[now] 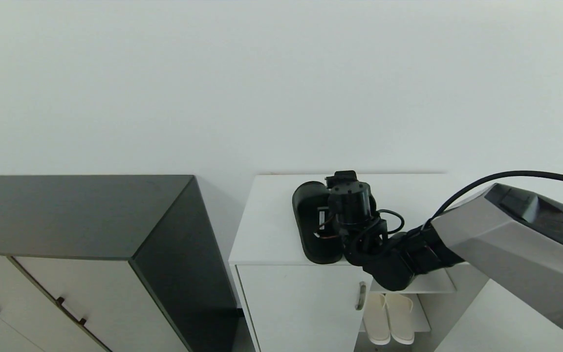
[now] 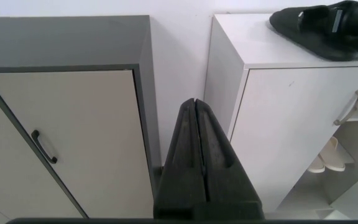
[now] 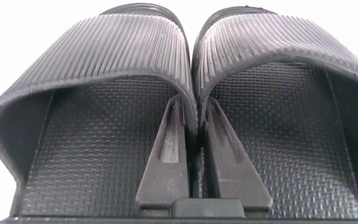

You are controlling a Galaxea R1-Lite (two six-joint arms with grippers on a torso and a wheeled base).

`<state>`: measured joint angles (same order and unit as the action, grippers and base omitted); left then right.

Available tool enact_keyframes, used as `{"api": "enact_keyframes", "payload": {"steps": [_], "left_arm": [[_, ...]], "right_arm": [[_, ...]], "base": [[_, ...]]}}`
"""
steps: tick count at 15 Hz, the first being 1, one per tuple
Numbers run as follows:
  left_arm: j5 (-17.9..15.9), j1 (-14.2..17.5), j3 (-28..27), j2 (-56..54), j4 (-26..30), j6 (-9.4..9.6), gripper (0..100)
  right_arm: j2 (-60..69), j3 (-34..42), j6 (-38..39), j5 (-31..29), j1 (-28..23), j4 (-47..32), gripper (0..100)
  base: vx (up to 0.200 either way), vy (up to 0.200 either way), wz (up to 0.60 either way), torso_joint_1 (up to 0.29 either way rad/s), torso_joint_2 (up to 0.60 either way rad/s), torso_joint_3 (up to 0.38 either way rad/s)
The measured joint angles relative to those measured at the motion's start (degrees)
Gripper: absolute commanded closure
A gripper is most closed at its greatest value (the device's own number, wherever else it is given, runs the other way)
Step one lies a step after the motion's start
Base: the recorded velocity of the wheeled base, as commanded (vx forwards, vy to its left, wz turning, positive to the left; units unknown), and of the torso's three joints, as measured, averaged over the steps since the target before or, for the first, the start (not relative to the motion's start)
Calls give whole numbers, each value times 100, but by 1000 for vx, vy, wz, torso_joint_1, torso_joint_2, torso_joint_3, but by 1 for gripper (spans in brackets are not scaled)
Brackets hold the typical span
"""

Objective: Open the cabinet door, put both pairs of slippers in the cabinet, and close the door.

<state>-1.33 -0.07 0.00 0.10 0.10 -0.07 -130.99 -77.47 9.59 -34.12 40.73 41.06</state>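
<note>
Right gripper [image 3: 195, 111]: one finger inside each of the black slippers [image 1: 311, 222], pinching their adjoining strap walls together. The pair lies atop the white cabinet [image 1: 267, 225].

Judgement: ribbed rubbery foam, light and bendy. The straps will likely fold and the soles may splay, so I should hold deep at the strap roots.

Left gripper [image 2: 195, 107]: fingers pressed together, empty, low before the cabinet fronts.

White slippers [image 1: 388, 318] sit on a lower shelf in the open right compartment.

My wrist hides part of the black pair. I can't make out the open door's leaf.
</note>
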Motion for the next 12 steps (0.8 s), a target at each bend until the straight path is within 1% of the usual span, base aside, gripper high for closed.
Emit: {"api": "enact_keyframes", "payload": {"steps": [3,6,9,12], "left_arm": [[0,0,0,0,0,0,100],[2,-2,0,0,0,0,100],[2,0,0,0,0,0,100],[2,-2,0,0,0,2,100]], "right_arm": [[367,457,-2,233,41,0,100],[959,1331,15,372,172,95,100],[1615,2077,15,390,411,185,100],[2037,2453,17,390,550,180,100]], "base": [[0,0,0,0,0,0],[0,0,0,0,0,0],[0,0,0,0,0,0],[0,0,0,0,0,0]]}}
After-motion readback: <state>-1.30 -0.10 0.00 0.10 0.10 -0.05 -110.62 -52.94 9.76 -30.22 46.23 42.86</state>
